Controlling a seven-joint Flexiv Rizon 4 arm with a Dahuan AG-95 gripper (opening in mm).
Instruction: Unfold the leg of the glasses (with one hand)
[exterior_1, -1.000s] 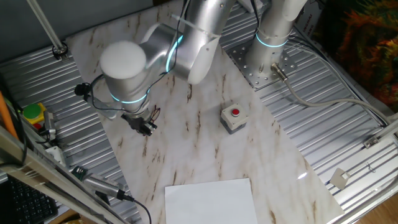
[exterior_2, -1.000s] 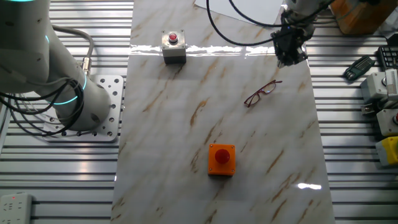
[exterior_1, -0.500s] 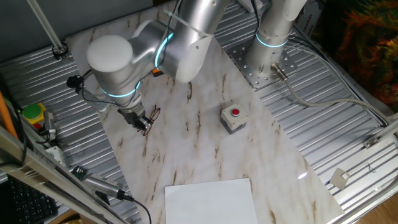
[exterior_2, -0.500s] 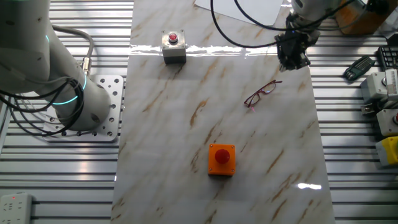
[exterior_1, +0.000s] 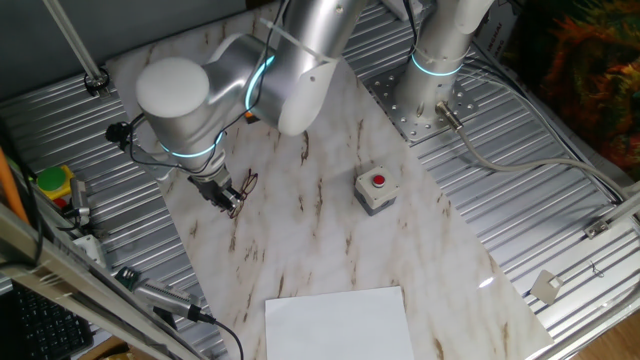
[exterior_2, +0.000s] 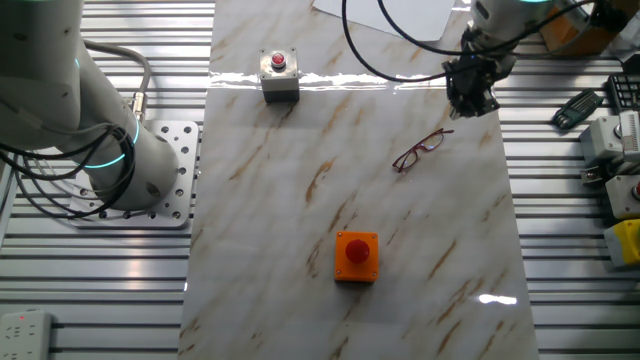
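Note:
The glasses (exterior_2: 420, 150) lie on the marble board, a thin reddish-brown wire frame with its leg (exterior_2: 438, 135) pointing toward the arm's end. In one fixed view the glasses (exterior_1: 247, 183) show just right of the dark gripper (exterior_1: 228, 198). From the other side, the gripper (exterior_2: 472, 100) hangs near the board's right edge, a little beyond the glasses and apart from them. Nothing sits between its fingers. The fingers are too small and dark to judge their gap.
A grey box with a red button (exterior_2: 279, 75) stands near the board's far left, also seen mid-board (exterior_1: 374, 188). An orange button box (exterior_2: 356, 256) sits closer in. A white sheet (exterior_1: 338, 322) lies at one end. Ribbed metal table (exterior_2: 570, 250) surrounds the board.
The gripper has shifted a little toward the board's edge, away from the board's middle, mostly in the first half second. The glasses have not moved.

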